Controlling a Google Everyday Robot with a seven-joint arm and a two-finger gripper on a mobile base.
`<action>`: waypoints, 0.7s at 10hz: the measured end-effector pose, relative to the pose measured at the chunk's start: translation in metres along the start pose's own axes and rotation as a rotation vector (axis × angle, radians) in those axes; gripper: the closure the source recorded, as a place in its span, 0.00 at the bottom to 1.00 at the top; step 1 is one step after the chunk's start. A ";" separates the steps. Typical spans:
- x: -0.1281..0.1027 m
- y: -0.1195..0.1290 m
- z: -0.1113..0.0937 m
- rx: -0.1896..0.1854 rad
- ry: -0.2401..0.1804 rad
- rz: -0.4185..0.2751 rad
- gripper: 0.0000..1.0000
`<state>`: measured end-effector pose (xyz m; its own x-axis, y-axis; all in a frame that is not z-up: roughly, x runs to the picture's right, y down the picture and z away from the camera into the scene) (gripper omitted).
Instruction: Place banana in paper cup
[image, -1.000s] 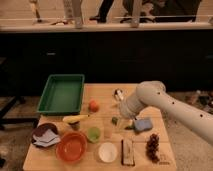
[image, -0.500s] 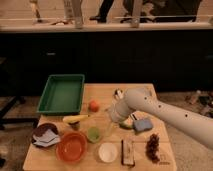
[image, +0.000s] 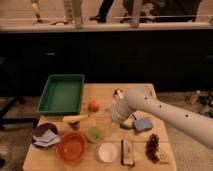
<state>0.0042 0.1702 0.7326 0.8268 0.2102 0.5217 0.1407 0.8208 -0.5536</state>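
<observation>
The yellow banana (image: 76, 118) lies on the wooden table (image: 107, 92), just in front of the green tray and behind the orange bowl. Near the front edge stands the white paper cup (image: 107, 152), upright, with nothing showing inside it. My white arm reaches in from the right. Its gripper (image: 110, 125) hangs over the middle of the table, open and holding nothing. It is right of the banana, above and behind the paper cup, and close to the small green cup (image: 93, 133).
A green tray (image: 62, 93) takes up the back left. An orange bowl (image: 71, 146) and a dark bag (image: 44, 135) sit front left. A red-orange fruit (image: 93, 105), a small dark cup (image: 118, 93), a blue object (image: 142, 124), a snack bar (image: 128, 150) and a dark cluster (image: 152, 145) surround the arm.
The arm has swung left and toward the table's front. The gripper has gone from near the blue object to beside the green cup. No object has moved.
</observation>
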 end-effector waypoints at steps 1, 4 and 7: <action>0.000 0.000 0.000 0.000 -0.002 0.001 0.20; -0.003 -0.009 0.011 0.021 -0.050 0.021 0.20; -0.036 -0.029 0.042 0.021 -0.111 0.008 0.20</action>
<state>-0.0523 0.1614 0.7569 0.7624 0.2736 0.5864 0.1216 0.8294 -0.5452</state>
